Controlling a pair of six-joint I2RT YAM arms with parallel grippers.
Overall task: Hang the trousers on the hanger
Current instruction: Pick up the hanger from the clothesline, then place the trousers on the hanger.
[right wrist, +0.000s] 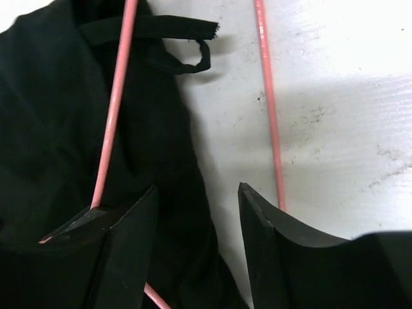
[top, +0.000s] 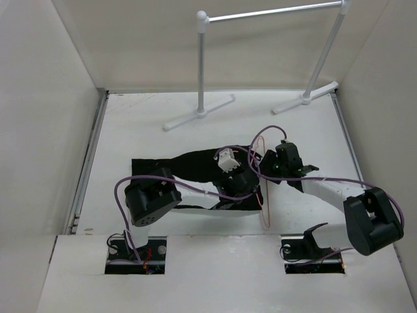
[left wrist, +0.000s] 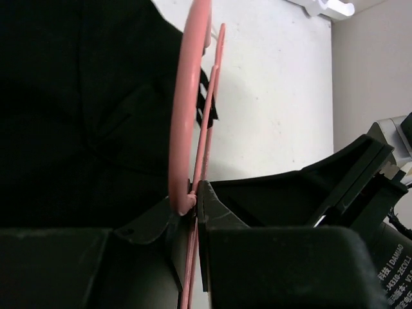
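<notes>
The black trousers (top: 186,166) lie spread on the white table at the centre. The thin pink hanger (top: 265,203) lies at their right end, partly over the fabric. My left gripper (top: 249,186) is shut on the hanger's wire; in the left wrist view the jaws (left wrist: 195,193) pinch the pink wire (left wrist: 187,116) beside the trousers (left wrist: 84,109). My right gripper (top: 267,164) is open and empty. In the right wrist view it (right wrist: 198,193) straddles the edge of the trousers (right wrist: 58,116), with one hanger wire (right wrist: 269,116) on bare table and another across the fabric.
A white tubular garment rack (top: 202,65) stands at the back of the table, its feet (top: 199,112) on the surface. White walls close in the left, right and back. The arm bases sit in cut-outs at the near edge (top: 215,251).
</notes>
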